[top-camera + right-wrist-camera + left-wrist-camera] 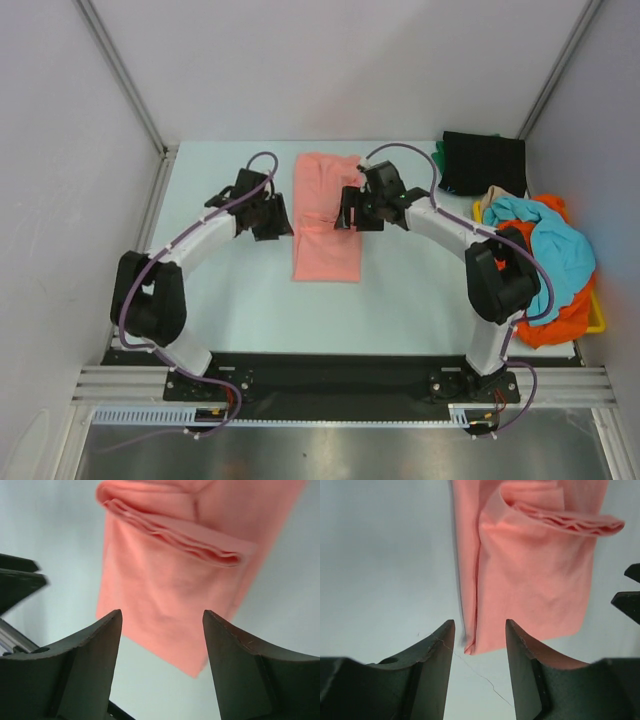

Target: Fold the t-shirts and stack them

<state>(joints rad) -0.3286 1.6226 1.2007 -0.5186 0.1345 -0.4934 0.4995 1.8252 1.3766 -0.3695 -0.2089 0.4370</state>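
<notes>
A pink shirt (327, 215) is seen at the centre of the top view, folded into a long narrow strip and laid flat on the pale table (230, 300). The strip runs from the upper middle of the frame down toward the arms.

The left gripper (272, 218) is held just beside the strip's left edge. In the left wrist view its jaws are spread (480, 630) and nothing is pinched between them. The shirt's near corner (535, 580) is seen through the gap, lying on the table. A folded sleeve is turned over across the upper right of that frame. A thin thread (480, 672) is seen on the table between the fingers.

The right gripper (350, 215) is held over the strip's right edge. In the right wrist view its jaws are spread wide (162, 617) and nothing is gripped. The shirt (170, 595) fills the upper centre of that frame, with layered fold edges across it.

At the upper right of the top view a black shirt (483, 162) lies folded, and a green shirt (439, 155) shows at its left edge. Below it, at the right edge of the frame, turquoise (555, 245), orange (550, 320) and beige (493, 198) shirts are heaped loosely on a yellow tray (596, 318).
</notes>
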